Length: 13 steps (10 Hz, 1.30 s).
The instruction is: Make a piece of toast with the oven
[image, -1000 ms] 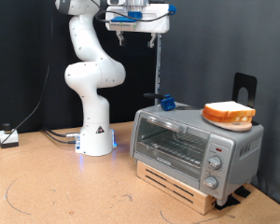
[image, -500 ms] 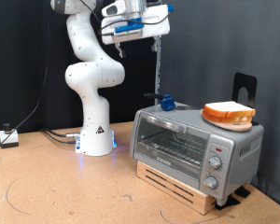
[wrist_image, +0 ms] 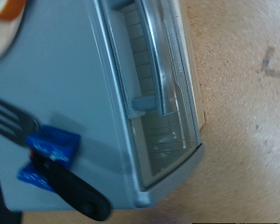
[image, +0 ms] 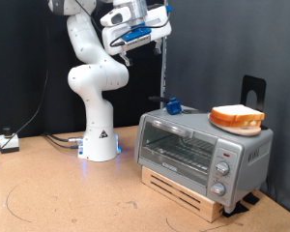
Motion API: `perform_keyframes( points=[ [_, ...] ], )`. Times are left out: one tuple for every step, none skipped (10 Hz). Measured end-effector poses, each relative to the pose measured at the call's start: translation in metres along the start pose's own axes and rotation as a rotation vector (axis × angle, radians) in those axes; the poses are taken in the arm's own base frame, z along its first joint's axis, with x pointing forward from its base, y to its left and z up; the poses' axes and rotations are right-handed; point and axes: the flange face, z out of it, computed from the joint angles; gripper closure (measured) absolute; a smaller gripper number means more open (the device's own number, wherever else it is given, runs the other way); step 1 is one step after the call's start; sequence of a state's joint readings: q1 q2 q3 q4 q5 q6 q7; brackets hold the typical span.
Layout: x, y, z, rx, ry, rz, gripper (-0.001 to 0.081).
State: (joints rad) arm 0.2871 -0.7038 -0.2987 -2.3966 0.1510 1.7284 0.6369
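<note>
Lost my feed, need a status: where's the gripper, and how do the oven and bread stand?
Gripper high above the oven, holding nothing visible. Oven door shut. Bread slice in orange dish on oven top. Blue-clipped fork also on top.

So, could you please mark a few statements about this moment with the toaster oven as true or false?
1. The oven has its glass door closed. True.
2. The hand holds a slice of bread. False: nothing shows between its fingers; it hangs high above the oven.
3. A bread slice on an orange dish sits on top of the oven. True.
4. The oven stands directly on the table. False: it rests on a wooden slatted base.
5. The knobs are at the exterior view's left end of the oven. False: they are at its right end.
6. A blue clip sits on the oven's top. True.
</note>
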Motion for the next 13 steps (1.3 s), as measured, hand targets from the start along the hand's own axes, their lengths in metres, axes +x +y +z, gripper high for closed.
perform_keyframes(
  points=[
    [0.011,-0.005,0.008,-0.01,-0.031,-0.102,-0.0001],
    [0.01,-0.004,0.007,-0.008,-0.023,-0.06,-0.0001],
    [0.008,-0.004,0.007,0.016,-0.037,-0.075,-0.0001],
    [0.007,-0.001,0.009,0.056,-0.077,-0.113,-0.0001],
    [0.01,0.004,0.013,0.081,-0.104,-0.129,-0.0001],
    [0.014,0.008,0.019,0.091,-0.103,-0.129,-0.0001],
    [0.02,0.01,0.027,0.101,-0.087,-0.116,-0.0001],
    [0.028,0.013,0.036,0.105,-0.08,-0.11,-0.0001],
    [0.037,0.017,0.047,0.096,-0.096,-0.119,-0.0001],
    [0.047,0.021,0.058,0.083,-0.12,-0.133,-0.0001],
    [0.055,0.025,0.07,0.066,-0.14,-0.133,-0.0001],
    [0.06,0.026,0.081,0.051,-0.152,-0.123,-0.0001],
    [0.063,0.025,0.087,0.042,-0.156,-0.115,-0.0001]
  ],
)
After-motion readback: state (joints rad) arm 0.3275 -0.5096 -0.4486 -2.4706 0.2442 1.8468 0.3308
